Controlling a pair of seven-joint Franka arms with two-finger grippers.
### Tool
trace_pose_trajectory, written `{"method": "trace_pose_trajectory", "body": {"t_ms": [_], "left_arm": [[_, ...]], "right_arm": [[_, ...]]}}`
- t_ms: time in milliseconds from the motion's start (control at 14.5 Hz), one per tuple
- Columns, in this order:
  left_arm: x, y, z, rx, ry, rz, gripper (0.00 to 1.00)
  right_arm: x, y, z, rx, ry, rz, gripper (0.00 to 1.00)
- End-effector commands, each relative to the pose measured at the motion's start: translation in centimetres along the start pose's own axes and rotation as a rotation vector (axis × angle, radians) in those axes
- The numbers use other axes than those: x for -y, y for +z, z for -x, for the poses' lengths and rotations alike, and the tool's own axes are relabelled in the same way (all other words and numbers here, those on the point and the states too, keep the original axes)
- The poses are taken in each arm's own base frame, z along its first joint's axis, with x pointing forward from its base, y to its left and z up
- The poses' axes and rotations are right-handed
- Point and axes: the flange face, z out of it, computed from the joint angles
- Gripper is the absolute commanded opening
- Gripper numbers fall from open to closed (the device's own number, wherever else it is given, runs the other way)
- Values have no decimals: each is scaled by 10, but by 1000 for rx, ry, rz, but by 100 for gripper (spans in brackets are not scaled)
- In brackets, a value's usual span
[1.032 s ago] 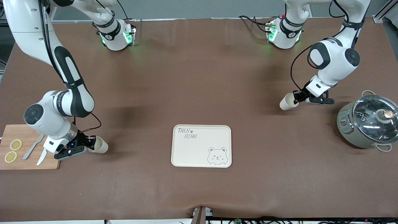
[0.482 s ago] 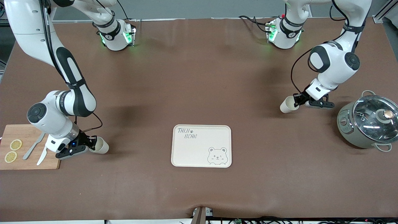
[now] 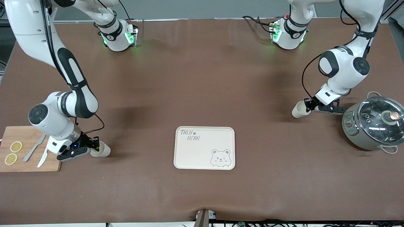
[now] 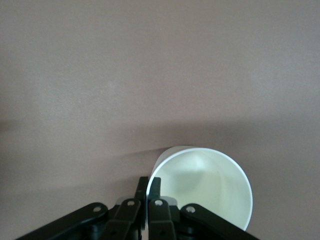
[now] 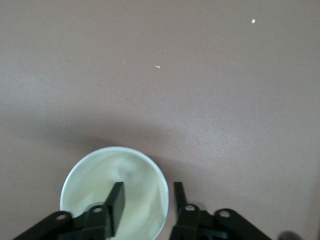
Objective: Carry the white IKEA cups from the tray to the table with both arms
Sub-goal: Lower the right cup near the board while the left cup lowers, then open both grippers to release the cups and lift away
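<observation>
Between the earlier frames and this one, the cup held by the left arm had been carried toward the pot, while at the right arm's end the jaws had been parted from the other cup's rim.

At the right arm's end of the brown matte table (image 3: 202, 78), a small cream-white tapered cup (image 3: 101, 150) was seen standing on the mat just beside the bamboo cutting board (image 3: 30, 134), which carried lemon slices (image 3: 13, 152) and cutlery. The right gripper (image 3: 91, 145) was low at the cup, its fingers spread astride the rim, one inside and one outside, neither plainly pressing. A finger could be caught on the wall if the gripper were lifted at a slant, and the light cup tipped over.

The cream rounded-rectangle tray with the bear drawing (image 3: 204, 148), at mid-table, was left empty.

Toward the left arm's end, the second cream-white cup (image 3: 299, 109) was held tilted, its wall pinched at the rim between the pressed-together fingers of the left gripper (image 3: 310, 104), just beside the grey lidded pot (image 3: 372, 124). Whether its base touched the mat could not be told. A release at that tilt could send it rolling, and the wrist was close enough to the pot for a knock.
</observation>
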Motion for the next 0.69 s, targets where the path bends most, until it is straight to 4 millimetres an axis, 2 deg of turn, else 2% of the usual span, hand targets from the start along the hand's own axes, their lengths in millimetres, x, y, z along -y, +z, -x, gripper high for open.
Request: {"method": "trace_pose_trajectory", "body": {"t_ms": [0,138,206,275,344,482,619], "left_arm": [[0,-1,-6,-8,29,-8,0],[0,-1,-6,-8,28,-8,0],[0,-1,-8,-10,29,-9,11],[-1,0,-8,-8,31,-8,63],[-1,0,-8,-8,35,-8,100],[0,0,-9,-11,31,-9,100],[0,-7,-11,-23,25,-10,100]], "right_arm": [[0,-8,-7,-21,0,-3,100],[-1,-22,-17,-1,-4,-16,100],[-4,-34,-25,27,-6,-32,100],[-8,-49,-33,60,-6,-52,100],[-11,-68,-43,97,-13,-68,100],[-14,-126,-65,164,-27,-99,100],[-7,-183,-78,262,-44,-115,100]]}}
